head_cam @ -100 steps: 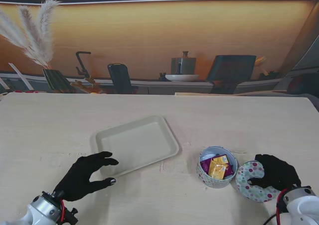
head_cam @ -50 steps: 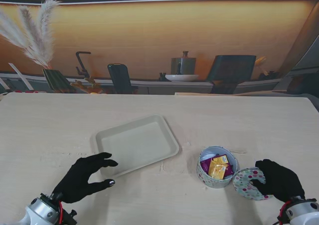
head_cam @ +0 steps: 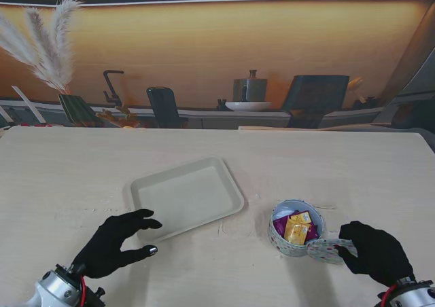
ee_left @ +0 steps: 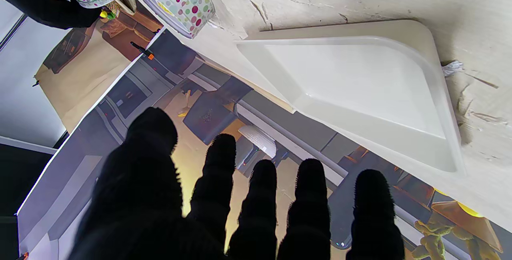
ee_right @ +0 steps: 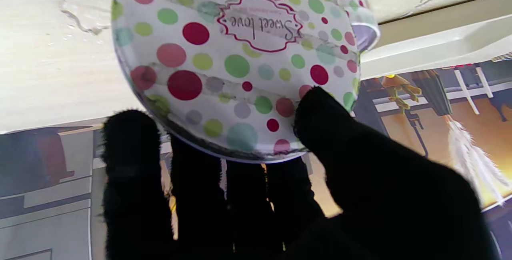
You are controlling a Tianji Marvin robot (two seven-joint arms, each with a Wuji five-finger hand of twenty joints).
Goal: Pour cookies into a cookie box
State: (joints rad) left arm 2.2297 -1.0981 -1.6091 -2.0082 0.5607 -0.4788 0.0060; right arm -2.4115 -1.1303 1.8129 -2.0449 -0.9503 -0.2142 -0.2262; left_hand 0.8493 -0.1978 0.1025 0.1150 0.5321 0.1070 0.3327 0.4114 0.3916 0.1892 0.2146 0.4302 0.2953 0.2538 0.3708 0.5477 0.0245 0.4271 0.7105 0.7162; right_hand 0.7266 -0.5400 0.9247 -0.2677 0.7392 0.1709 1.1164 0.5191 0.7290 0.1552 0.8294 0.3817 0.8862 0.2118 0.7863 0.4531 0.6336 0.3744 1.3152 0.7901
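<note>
Polka-dot lid [head_cam: 325, 248] is being clamped by right hand [head_cam: 372, 251], now tilted nearer the tin [head_cam: 296, 227]; left hand [head_cam: 115, 242] is being held spread, empty.

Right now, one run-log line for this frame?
right robot hand: holds polka-dot lid by box | cookie box: open, filled | left robot hand: open, near tray | tray: empty

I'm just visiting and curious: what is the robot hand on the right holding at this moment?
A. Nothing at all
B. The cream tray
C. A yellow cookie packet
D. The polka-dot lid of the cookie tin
D: the right robot hand has its fingers closed on the polka-dot lid, held beside the open cookie tin, while the tray lies untouched.
</note>
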